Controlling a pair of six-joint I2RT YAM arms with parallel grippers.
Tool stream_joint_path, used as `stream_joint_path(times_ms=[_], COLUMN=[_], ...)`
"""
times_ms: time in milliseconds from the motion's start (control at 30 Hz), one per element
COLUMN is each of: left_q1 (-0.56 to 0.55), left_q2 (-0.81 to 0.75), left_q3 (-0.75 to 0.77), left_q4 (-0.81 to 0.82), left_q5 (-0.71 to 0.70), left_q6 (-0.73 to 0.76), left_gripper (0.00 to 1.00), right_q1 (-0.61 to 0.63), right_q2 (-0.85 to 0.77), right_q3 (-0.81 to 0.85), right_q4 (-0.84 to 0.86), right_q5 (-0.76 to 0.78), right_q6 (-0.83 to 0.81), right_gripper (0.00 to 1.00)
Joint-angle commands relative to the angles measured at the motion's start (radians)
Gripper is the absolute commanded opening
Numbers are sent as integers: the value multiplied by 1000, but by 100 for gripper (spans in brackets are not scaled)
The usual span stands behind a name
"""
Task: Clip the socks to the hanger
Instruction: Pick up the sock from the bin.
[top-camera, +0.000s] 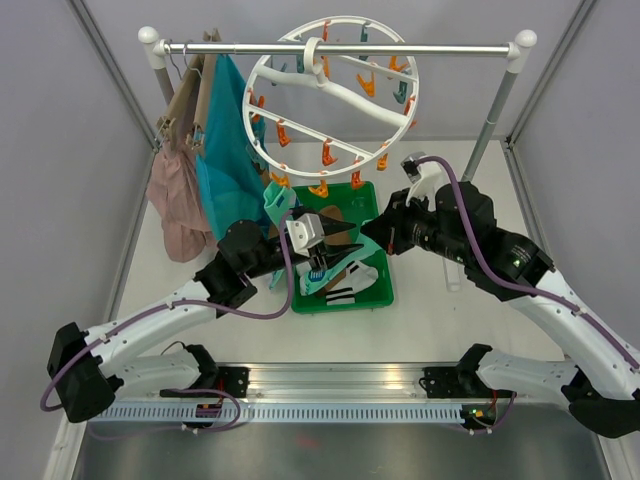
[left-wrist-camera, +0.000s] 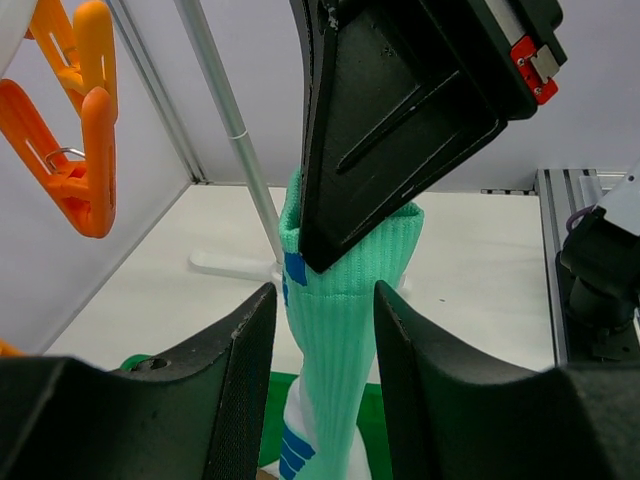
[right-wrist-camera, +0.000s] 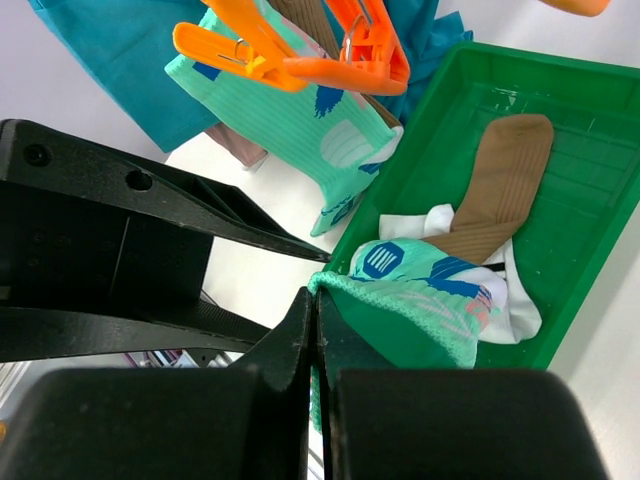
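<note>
Upper left of the left wrist view, we note a glossy orange plastic peg (left-wrist-camera: 75, 150). At centre, the left gripper (left-wrist-camera: 320, 300) stands spread. Its matte black fingers flank a ribbed mint sock (left-wrist-camera: 345, 330), with a narrow gap at the left finger. The right gripper (left-wrist-camera: 318, 262) pinches the cuff from above. In the top view, the white spoked hanger (top-camera: 340, 96) hangs above the green tray (top-camera: 345, 303).

The right end effector (right-wrist-camera: 317, 310) has its fingers pressed together on the ribbed cuff of a mint sock (right-wrist-camera: 410, 325), which trails down into a green tray (right-wrist-camera: 570, 110). A brown sock (right-wrist-camera: 500, 185) and a white sock (right-wrist-camera: 522, 312) lie in the tray. At the top, a patterned sock (right-wrist-camera: 290, 120) hangs from orange pegs (right-wrist-camera: 350, 55) in front of a teal garment (right-wrist-camera: 110, 45). The black left end effector (right-wrist-camera: 130, 250) fills the left side.
</note>
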Motion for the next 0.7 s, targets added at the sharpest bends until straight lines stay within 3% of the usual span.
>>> stream_joint_path(times_ms=[0, 567, 667], left_q1=[-7, -14, -14], left_q2=[20, 89, 98], left_q3=[8, 31, 42], left_q4=[80, 143, 125], left_q5=[20, 44, 52], left_q6=[32, 1, 0], left_gripper=[49, 46, 30], right_q1=[9, 24, 27], right_q2=[5, 21, 21], right_q3=[43, 37, 35], right_q4=[6, 11, 11], right_q5=[-16, -30, -20], right_q6=[15, 20, 20], right_gripper=[0, 0, 0])
